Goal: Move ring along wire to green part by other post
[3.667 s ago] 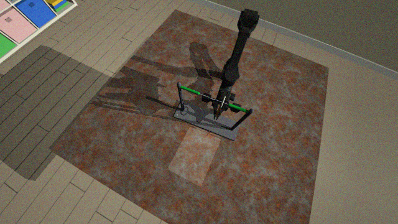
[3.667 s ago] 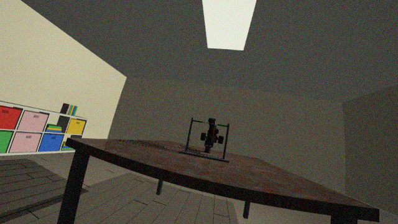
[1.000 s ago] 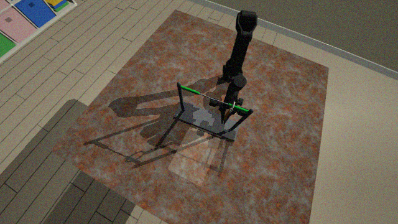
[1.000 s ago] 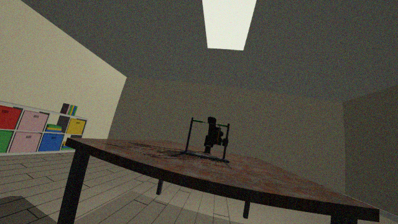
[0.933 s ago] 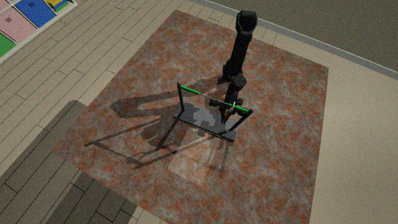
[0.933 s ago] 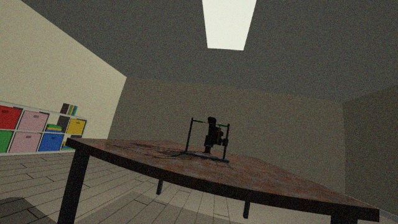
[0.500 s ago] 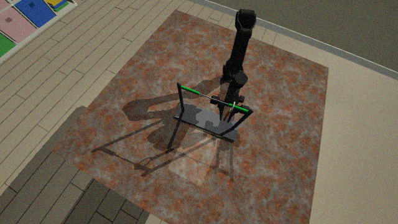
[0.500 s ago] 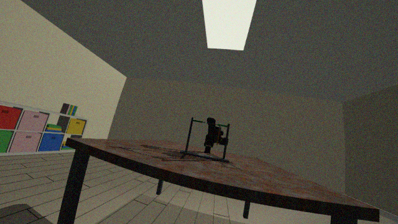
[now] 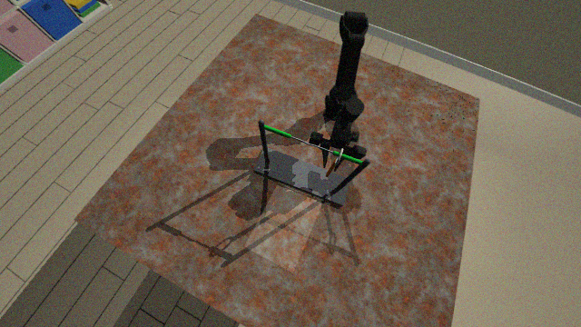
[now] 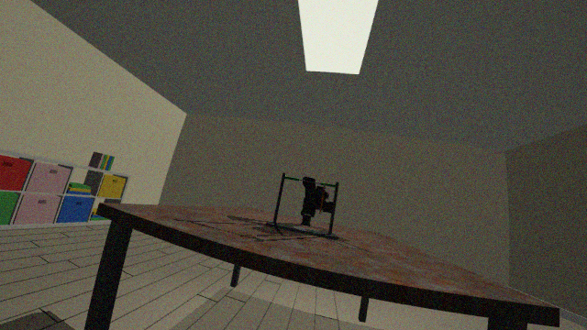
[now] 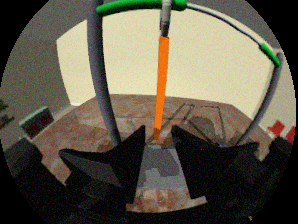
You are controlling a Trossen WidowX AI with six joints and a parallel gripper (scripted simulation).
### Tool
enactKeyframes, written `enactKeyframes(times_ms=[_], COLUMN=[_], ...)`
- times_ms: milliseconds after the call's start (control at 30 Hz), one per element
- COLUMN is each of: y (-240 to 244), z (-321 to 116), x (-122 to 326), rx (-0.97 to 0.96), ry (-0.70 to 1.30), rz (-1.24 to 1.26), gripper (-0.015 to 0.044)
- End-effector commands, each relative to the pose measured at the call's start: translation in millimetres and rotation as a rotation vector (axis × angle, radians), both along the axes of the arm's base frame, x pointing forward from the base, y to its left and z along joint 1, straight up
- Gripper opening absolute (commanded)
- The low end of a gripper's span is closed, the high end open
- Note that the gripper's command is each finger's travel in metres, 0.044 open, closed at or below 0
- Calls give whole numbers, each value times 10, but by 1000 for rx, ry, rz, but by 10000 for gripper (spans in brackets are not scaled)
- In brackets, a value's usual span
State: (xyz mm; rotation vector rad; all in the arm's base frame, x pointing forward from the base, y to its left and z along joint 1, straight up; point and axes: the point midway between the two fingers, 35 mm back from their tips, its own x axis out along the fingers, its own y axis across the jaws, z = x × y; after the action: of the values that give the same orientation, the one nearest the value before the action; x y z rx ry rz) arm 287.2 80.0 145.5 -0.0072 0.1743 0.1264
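The ring hangs around the green part beside the right post of the top view, close to that part's inner end. Its orange handle points down. My gripper is partly open. In the wrist view the handle's lower end shows between and just beyond the fingertips, with a gap on both sides; its depth there is hard to tell. The thin grey wire runs to the other green part, which is bare.
The near post stands left of the fingers in the wrist view, and the far post stands to the right. Both rise from a dark base plate. The gripper body is close beside the wire in the top view.
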Motion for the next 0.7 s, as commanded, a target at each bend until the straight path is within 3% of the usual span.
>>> enactKeyframes(times_ms=[0,667], y=[-23,-28], z=[-21,-22], x=[-84,-110], rx=[2,2], ry=[6,6], rz=[-5,-5], gripper=[160,160])
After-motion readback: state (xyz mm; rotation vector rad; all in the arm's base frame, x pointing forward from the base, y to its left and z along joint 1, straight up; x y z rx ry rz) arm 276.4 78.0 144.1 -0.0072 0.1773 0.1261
